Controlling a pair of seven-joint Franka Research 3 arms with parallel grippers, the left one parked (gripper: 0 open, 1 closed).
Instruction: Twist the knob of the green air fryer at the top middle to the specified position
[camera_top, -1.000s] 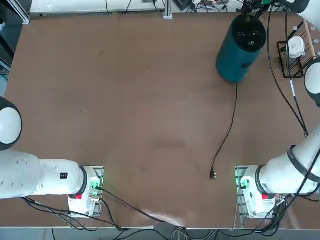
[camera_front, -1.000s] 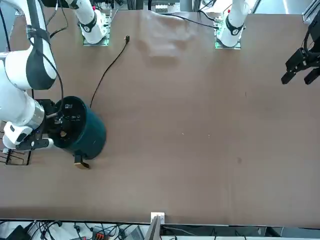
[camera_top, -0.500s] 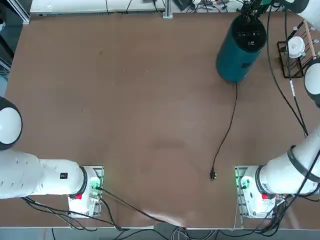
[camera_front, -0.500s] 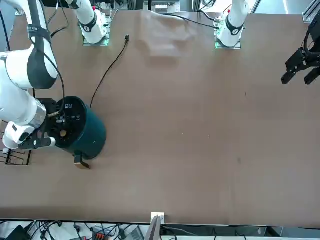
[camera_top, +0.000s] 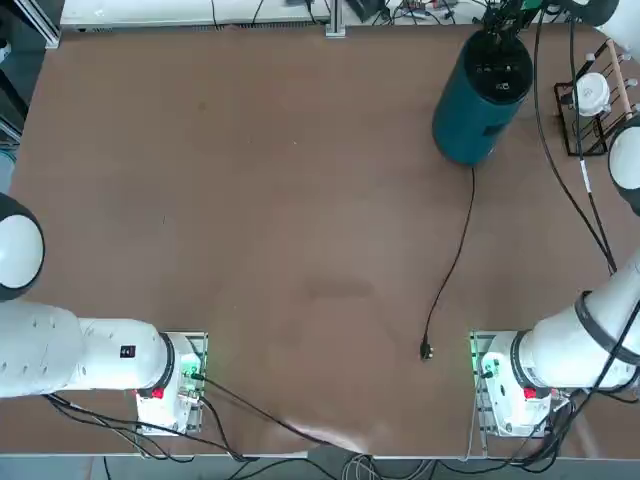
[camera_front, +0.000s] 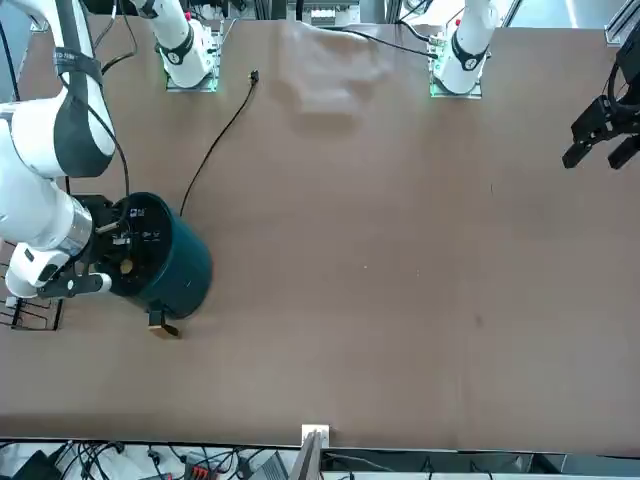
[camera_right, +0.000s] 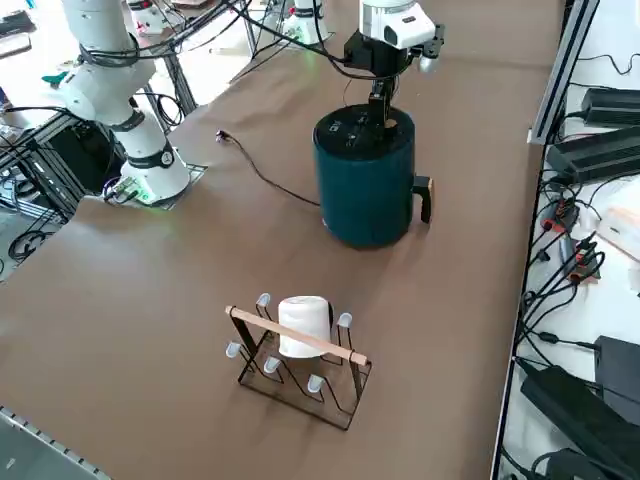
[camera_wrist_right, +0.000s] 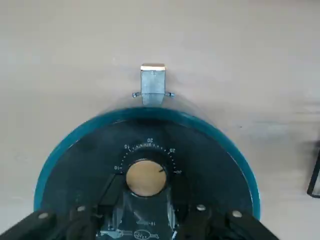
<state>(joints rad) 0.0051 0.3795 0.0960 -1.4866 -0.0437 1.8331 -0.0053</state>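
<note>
Brown table (camera_top: 250, 220) — the green air fryer (camera_right: 365, 190) at its far edge, right claw (camera_wrist_right: 146, 200) part-open astride the knob (camera_wrist_right: 145, 177).

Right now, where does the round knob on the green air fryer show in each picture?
Top: hidden by the end effector, far edge of fryer.
Front: knob, far left.
Right side: upper middle.
Wrist: centre, between fingers.
Shared landmark: the fryer's handle.
</note>
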